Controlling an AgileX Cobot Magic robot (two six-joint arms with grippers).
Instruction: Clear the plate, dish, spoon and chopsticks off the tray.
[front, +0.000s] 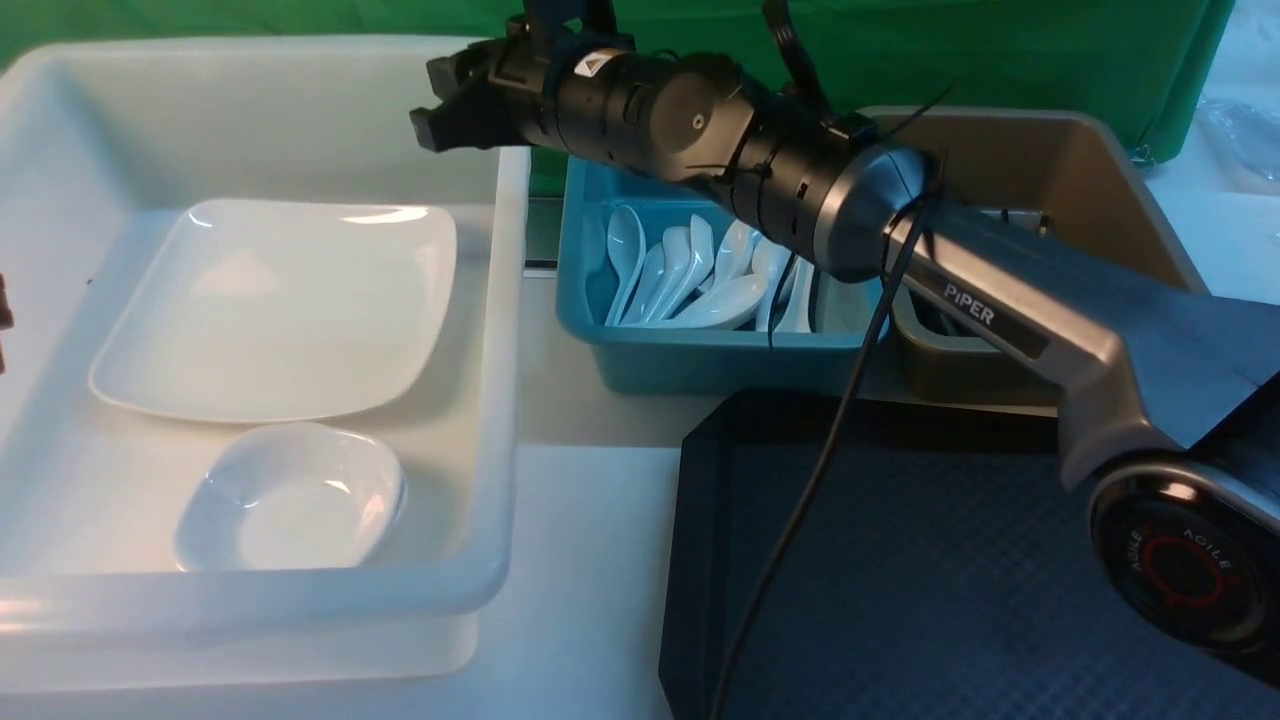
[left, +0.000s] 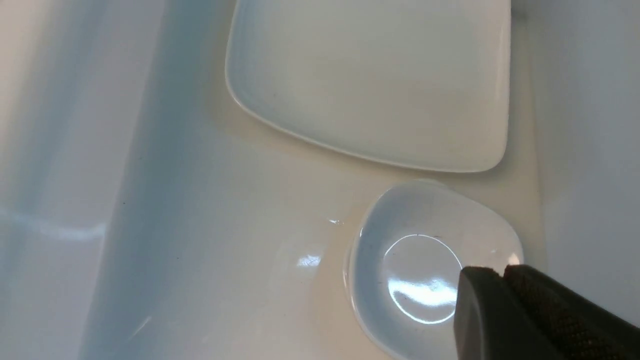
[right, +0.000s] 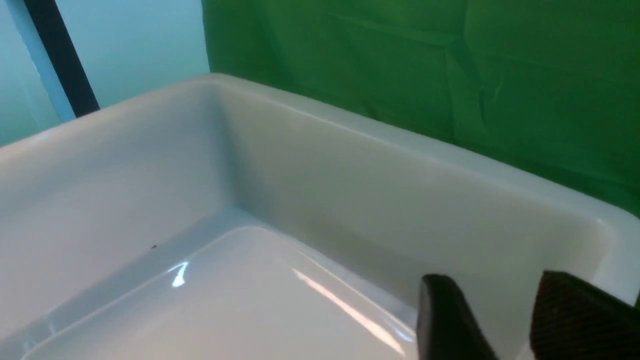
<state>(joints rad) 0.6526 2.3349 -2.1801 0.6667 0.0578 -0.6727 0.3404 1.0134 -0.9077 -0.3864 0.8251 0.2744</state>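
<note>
While the right gripper hangs over the white tub's far right corner, fingers parted and empty, the plate lies inside beside a small dish. The left gripper is closed, empty.

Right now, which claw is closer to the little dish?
Left. The left claw hangs high up at the tub's left side. The right claw is over the tub's far corner, past the plate.

Tray cut by frame edge; brown bin behind right arm.
</note>
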